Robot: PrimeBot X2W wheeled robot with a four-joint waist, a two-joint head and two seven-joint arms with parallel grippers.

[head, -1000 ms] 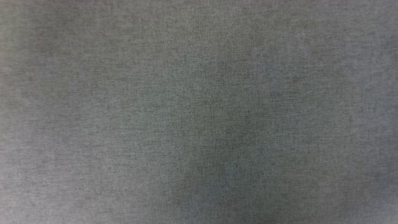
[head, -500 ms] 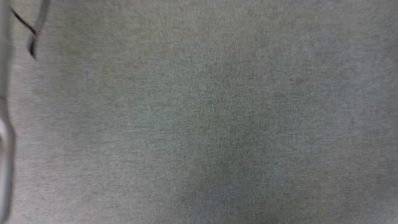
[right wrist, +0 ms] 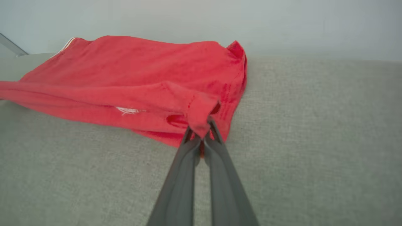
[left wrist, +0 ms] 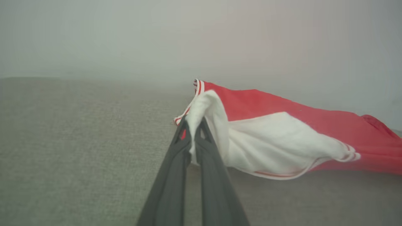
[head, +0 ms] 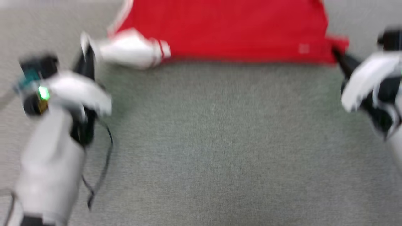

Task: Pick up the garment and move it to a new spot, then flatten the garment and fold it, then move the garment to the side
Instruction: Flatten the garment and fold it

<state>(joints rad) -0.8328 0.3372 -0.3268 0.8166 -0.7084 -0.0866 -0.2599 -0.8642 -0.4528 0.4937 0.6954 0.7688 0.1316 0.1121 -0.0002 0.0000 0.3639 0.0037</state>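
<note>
holding the garment (head: 226, 28) stretched across the far part of the grey cloth (head: 201, 141). pinching the white sleeve (left wrist: 267, 144) with the left gripper (left wrist: 192, 125) toward the cloth's left side, squeezing fully closed on the fabric. clamping a red corner (right wrist: 201, 110) with the right gripper (right wrist: 202, 131) toward the cloth's right side, closed tight on it, raising that corner just off the cloth.
</note>
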